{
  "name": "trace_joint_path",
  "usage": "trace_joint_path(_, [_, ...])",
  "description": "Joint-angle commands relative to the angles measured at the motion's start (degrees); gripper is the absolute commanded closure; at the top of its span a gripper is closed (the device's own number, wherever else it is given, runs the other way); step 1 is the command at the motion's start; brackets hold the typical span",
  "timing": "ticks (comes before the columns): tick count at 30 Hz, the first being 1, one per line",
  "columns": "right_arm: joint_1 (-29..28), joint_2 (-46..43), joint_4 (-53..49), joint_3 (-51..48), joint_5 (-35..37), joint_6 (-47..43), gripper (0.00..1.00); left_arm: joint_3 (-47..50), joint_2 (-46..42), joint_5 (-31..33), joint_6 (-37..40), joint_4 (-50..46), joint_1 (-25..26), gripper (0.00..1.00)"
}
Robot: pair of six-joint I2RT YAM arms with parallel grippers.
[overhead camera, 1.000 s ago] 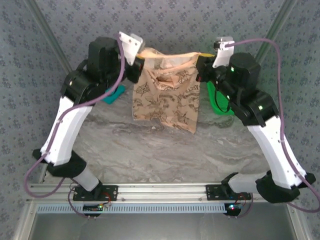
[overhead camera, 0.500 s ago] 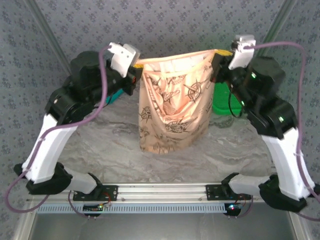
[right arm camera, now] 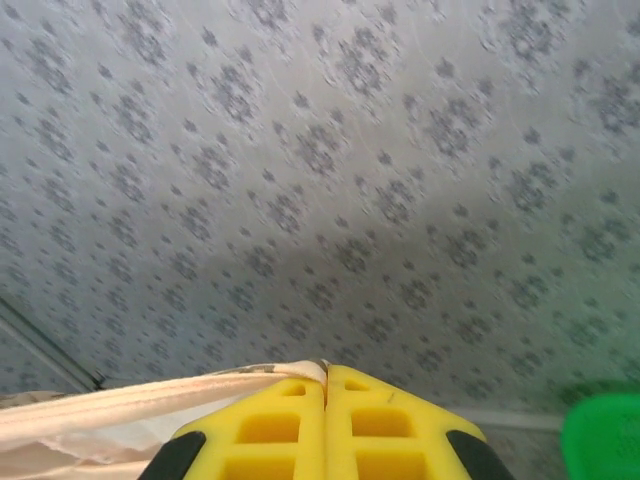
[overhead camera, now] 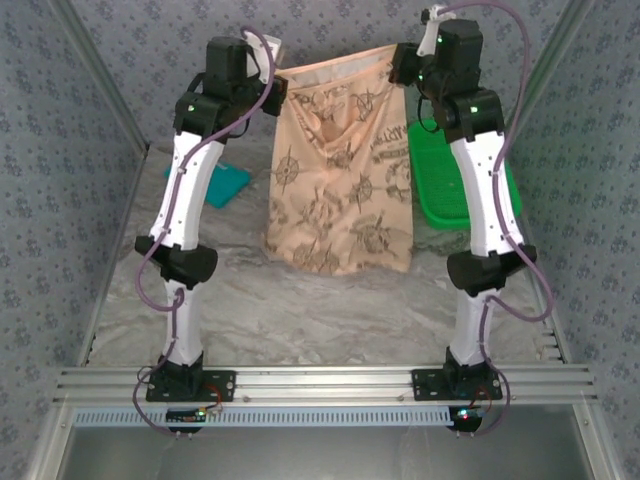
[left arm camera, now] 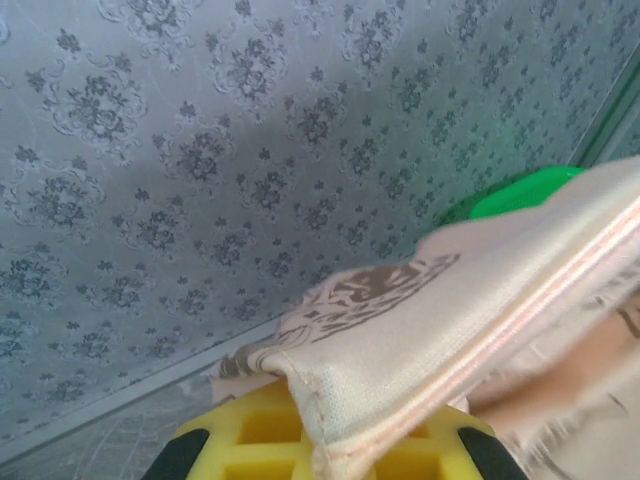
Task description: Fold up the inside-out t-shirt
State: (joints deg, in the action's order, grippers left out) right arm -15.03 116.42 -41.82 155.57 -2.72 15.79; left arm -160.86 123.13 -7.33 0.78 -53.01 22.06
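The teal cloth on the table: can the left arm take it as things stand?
Probably not. The path down to the teal cloth looks free, but the left hand is shut on an upper corner of the t-shirt, held up high.

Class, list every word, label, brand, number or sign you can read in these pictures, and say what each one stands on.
No text can be read.
Prints on the inside-out t-shirt: dark compass roses and banner shapes that may hold lettering, too small and blurred to read.
The green tray and the wallpaper: no writing visible.
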Motion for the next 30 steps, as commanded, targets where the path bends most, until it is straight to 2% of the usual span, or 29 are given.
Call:
trace_joint_path(1, [1.4, -0.9, -2.2, 10.2, -2.6, 1.3, 1.0, -3.0, -6.7, -4.0, 0.0, 1.7, -0.8, 1.0])
trace_joint_path(5, [0.2, -8.9, 2.3, -0.2, -4.7, 0.2, 1.0, 7.8, -15.0, -5.5, 2.6, 5.6, 0.5, 1.0])
trace_joint_path(8, [-2.8, -17.0, 4.4, -14.3, -0.4, -4.8, 1.0, 22.7, -22.2, -4.9, 3.6, 11.0, 1.8, 1.0])
trace_joint_path(10, [-4.0, -23.5, 6.9, -28.2, 0.8, -4.6, 1.0, 34.9, -26.9, -4.1, 3.5, 13.0, 2.6, 1.0])
trace_joint_path(13, [-7.1, -35.4, 16.5, -56.8, 2.1, -1.8, 1.0, 58.7, -35.0, -3.3, 1.6, 17.8, 4.0, 1.0])
trace_joint_path(15, [-10.3, -43.0, 21.8, -74.6, 4.4, 0.6, 1.0, 77.3, -42.1, -1.9, -1.8, 24.6, 5.7, 1.0])
trace_joint_path(18, [-15.8, -51.3, 23.9, -96.2, 7.0, 4.9, 1.0, 100.1, -50.5, -1.2, -8.2, 34.3, 8.3, 0.99])
trace_joint_path(19, [-17.6, -53.2, 24.2, -101.8, 7.5, 6.2, 1.0, 106.0, -52.5, -1.3, -10.3, 36.0, 9.1, 0.91])
trace_joint_path(20, [-19.6, -55.2, 24.0, -107.4, 7.4, 7.4, 1.0, 111.7, -54.3, -2.0, -12.8, 37.8, 9.8, 0.67])
trace_joint_path(21, [-21.5, -56.9, 23.0, -112.0, 8.1, 9.7, 1.0, 116.7, -56.3, -3.7, -15.9, 39.3, 10.5, 0.53])
trace_joint_path(22, [-22.7, -58.2, 22.1, -115.7, 7.5, 10.8, 0.92, 120.4, -57.7, -5.5, -19.9, 40.4, 10.7, 0.51])
trace_joint_path(24, [-24.7, -61.6, 18.1, -120.7, 7.8, 13.8, 0.68, 127.1, -61.2, -8.5, -28.7, 40.9, 10.6, 0.42])
trace_joint_path(25, [-25.0, -63.5, 16.6, -122.2, 6.8, 14.7, 0.6, 128.6, -62.8, -9.3, -31.4, 40.2, 10.6, 0.39])
trace_joint_path(28, [-24.2, -66.0, 15.6, -122.1, 2.8, 12.5, 0.51, 127.4, -66.2, -11.6, -33.5, 33.2, 10.5, 0.37])
trace_joint_path(30, [-23.0, -62.8, 16.7, -118.3, 0.1, 8.8, 0.47, 122.9, -65.9, -12.0, -31.5, 27.5, 10.3, 0.36])
